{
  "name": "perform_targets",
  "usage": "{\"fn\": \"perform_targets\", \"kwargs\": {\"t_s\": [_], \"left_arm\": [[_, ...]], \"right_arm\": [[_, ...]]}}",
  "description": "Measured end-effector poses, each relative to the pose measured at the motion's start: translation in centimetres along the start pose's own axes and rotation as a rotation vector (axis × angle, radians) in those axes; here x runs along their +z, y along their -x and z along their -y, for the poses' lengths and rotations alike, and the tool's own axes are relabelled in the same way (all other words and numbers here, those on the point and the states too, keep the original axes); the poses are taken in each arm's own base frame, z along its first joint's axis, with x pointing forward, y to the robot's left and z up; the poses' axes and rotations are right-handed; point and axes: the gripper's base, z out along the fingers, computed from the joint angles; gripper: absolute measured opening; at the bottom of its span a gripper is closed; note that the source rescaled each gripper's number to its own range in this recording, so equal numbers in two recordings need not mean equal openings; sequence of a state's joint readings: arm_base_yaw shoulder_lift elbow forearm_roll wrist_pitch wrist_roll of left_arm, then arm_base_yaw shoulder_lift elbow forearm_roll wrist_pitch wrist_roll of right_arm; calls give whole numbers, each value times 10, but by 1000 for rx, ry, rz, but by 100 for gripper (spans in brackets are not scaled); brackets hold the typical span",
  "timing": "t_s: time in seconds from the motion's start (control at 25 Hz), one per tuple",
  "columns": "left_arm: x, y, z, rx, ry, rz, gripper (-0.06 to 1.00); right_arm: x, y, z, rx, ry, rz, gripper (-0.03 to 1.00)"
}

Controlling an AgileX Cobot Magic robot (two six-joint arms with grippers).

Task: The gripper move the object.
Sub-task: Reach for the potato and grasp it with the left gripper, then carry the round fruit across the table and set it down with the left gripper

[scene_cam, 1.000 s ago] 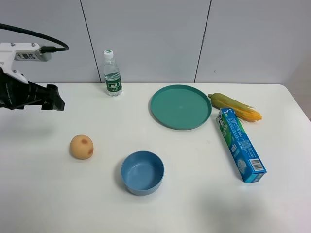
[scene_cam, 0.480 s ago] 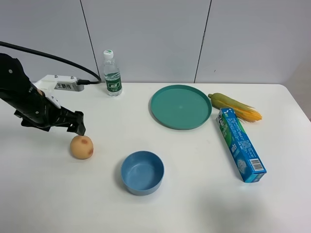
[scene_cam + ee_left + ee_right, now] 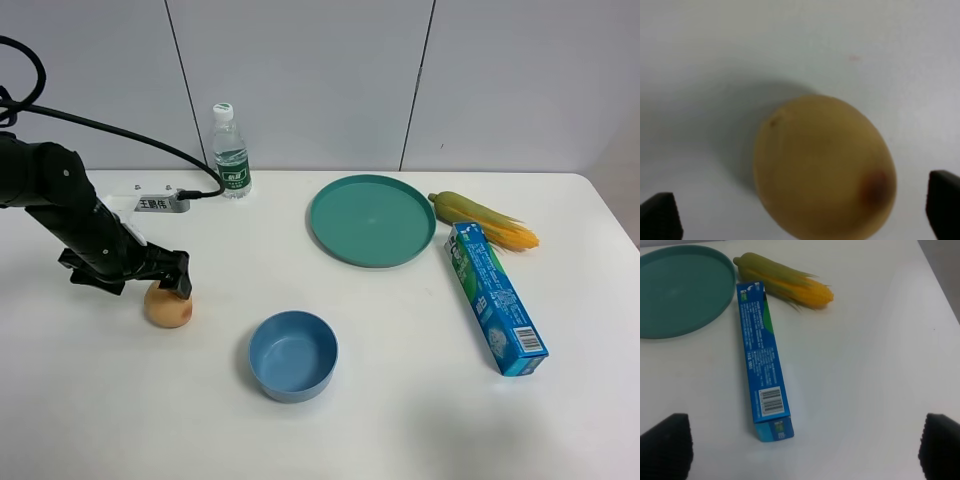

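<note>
The tan-orange fruit [image 3: 168,308] with a brown blemish sits on the white table at the left. My left gripper [image 3: 170,281] is low over it, right at its top. In the left wrist view the fruit [image 3: 822,167] fills the middle, and the left gripper [image 3: 802,210] is open with one black fingertip [image 3: 660,216] on either side of it, both apart from it. My right gripper [image 3: 802,447] is open and empty above the table, and it is out of the exterior view.
A blue bowl [image 3: 293,355] stands to the right of the fruit. A water bottle [image 3: 231,150] is at the back. A teal plate [image 3: 372,220], a corn cob [image 3: 485,222] and a blue box [image 3: 495,297] lie on the right. The left arm's cable trails behind it.
My left arm has swung from the upper left down and to the right, and its gripper has come down over the fruit. The fruit has not moved.
</note>
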State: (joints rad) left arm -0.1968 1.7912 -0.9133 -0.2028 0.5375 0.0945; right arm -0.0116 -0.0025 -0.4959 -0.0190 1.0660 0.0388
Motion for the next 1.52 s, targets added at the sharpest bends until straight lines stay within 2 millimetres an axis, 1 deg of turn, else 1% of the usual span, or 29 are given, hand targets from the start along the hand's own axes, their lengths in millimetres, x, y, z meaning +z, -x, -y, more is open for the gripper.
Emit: {"fn": "perform_targets", "kwargs": {"t_s": [0.36,0.48,0.6,0.64,0.72,0.84,0.92,0.96,1.0,1.08,1.16,1.24,1.48,1.52], "left_arm": [[27,-3,-2,-32,-5,-56,100],[33,-4,-3,-36,-3,-62,100],[35,-4,-3,-36,-2,-67,98],[35,-4,-3,-36,-2,-67,94],[35,-4,-3,-42,-5,-67,80],[35,-5,-2,-49,-11,-69,44],[31,-4,0,-41,-13,-63,23],[28,-4,2,-37,-15,-57,15],[25,-3,4,-30,-18,-51,9],[15,-2,11,-8,-25,-25,4],[2,0,22,26,-38,16,4],[-18,1,38,74,-60,66,3],[-86,11,102,259,-165,250,1],[-95,13,113,288,-184,278,1]], "right_arm": [[0,0,0,0,0,0,100],[0,0,0,0,0,0,100],[0,0,0,0,0,0,100],[0,0,0,0,0,0,100],[0,0,0,0,0,0,100],[0,0,0,0,0,0,100],[0,0,0,0,0,0,100],[0,0,0,0,0,0,100],[0,0,0,0,0,0,100],[0,0,0,0,0,0,100],[0,0,0,0,0,0,100],[0,0,0,0,0,0,100],[0,0,0,0,0,0,100],[0,0,0,0,0,0,100]]}}
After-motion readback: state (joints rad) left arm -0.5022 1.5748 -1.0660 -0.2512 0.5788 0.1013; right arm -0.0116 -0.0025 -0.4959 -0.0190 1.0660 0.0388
